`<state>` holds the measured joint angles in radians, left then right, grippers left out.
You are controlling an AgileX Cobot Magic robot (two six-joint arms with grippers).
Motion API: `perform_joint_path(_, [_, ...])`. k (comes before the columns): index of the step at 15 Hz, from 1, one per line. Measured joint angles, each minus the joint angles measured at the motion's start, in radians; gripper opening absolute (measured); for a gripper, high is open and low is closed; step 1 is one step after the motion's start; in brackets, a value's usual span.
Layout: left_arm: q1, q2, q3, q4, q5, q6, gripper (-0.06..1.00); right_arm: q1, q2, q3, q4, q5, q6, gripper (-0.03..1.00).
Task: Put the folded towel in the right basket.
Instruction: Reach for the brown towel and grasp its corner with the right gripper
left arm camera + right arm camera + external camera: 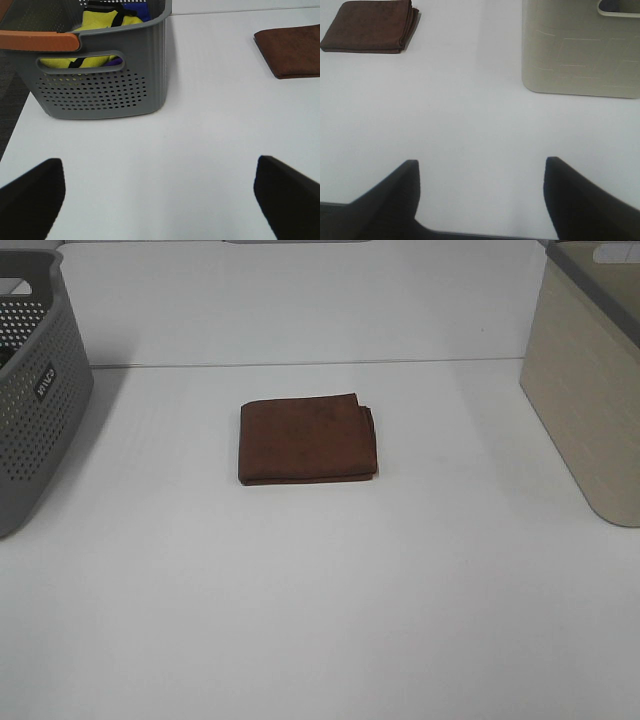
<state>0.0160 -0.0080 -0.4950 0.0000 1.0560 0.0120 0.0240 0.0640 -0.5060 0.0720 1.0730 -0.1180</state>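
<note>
A folded brown towel (pixel 307 440) lies flat in the middle of the white table. It also shows in the left wrist view (pixel 292 50) and in the right wrist view (pixel 370 26). The beige right basket (pixel 590 390) stands at the table's right edge, also in the right wrist view (pixel 580 47). Neither gripper shows in the exterior high view. My left gripper (pixel 160 200) is open and empty, well back from the towel. My right gripper (pixel 480 195) is open and empty over the table's near edge, short of the beige basket.
A grey perforated basket (pixel 30 390) stands at the left edge; in the left wrist view (pixel 100 75) it holds yellow and blue cloth and has an orange handle (pixel 40 41). White tabletop (pixel 320 600) surrounds the towel.
</note>
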Motion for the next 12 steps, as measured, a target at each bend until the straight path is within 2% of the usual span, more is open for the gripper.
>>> perform_joint_path(12, [0.0,0.0,0.0,0.0,0.0,0.0,0.97,0.0,0.0,0.0,0.0,0.0,0.0,0.67])
